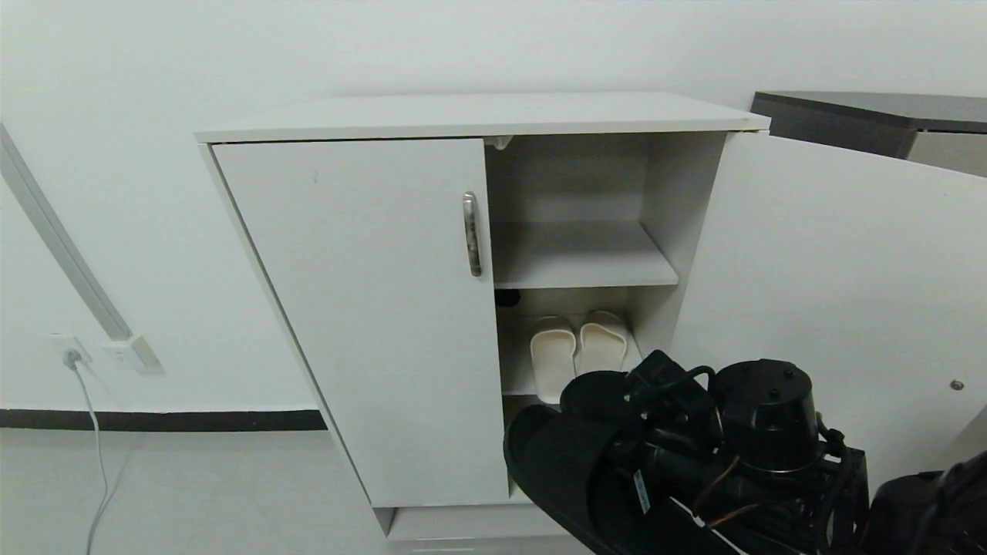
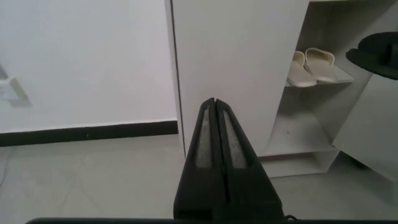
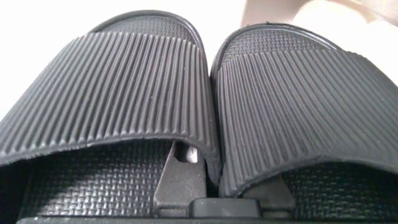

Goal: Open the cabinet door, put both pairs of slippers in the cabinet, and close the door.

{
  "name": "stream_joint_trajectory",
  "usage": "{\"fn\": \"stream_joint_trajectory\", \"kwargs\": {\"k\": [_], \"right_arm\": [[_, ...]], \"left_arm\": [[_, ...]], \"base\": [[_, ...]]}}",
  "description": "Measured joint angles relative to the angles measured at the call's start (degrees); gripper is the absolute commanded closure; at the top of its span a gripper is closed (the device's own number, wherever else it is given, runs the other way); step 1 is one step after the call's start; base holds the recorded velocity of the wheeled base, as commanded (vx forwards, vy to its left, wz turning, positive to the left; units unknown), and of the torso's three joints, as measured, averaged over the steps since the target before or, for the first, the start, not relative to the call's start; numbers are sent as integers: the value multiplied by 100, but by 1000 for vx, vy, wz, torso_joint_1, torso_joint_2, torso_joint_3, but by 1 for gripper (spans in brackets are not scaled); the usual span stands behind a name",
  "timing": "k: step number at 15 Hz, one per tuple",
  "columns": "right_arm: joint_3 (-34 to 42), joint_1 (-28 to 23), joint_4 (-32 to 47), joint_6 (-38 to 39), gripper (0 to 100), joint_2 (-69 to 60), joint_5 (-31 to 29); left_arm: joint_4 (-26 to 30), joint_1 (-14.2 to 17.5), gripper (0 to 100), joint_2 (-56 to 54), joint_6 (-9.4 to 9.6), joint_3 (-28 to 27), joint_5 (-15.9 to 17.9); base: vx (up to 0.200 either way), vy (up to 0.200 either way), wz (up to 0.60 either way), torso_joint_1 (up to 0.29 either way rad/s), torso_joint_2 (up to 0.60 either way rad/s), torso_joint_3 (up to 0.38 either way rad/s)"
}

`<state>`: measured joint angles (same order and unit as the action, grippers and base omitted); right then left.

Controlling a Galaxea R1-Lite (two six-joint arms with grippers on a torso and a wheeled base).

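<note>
Careful: your right gripper point(image 3: 221, 183) fingers clamp black slippers point(image 1: 563, 455) by inner edges, pair held just outside open cabinet point(image 1: 478, 116) bay. Toes could snag shelf point(image 1: 586, 279) lip or shove white slippers point(image 1: 578, 351) inside if you drive in low. Long axis runs into opening, toes leading. Left gripper point(image 2: 214, 143) fingers pressed together, empty

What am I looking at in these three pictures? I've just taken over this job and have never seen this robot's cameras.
It is a two-armed robot. The wide picture comes from its head camera: a white cabinet, right door open, left door closed, with white slippers inside. The other two pictures come from cameras on its wrists. The left gripper is empty, fingers shut, facing the cabinet. The right gripper holds the black slippers, seen close up, in front of the opening.
</note>
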<state>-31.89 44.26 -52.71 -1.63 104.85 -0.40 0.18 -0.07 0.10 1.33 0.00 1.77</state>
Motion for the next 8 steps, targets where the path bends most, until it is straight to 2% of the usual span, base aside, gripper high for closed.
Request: {"fn": "stream_joint_trajectory", "kwargs": {"k": [8], "right_arm": [[-88, 22, -77, 5, 100, 2, -176]], "left_arm": [[0, 0, 100, 0, 0, 0, -5]], "base": [[0, 0, 0, 0, 0, 0]]}}
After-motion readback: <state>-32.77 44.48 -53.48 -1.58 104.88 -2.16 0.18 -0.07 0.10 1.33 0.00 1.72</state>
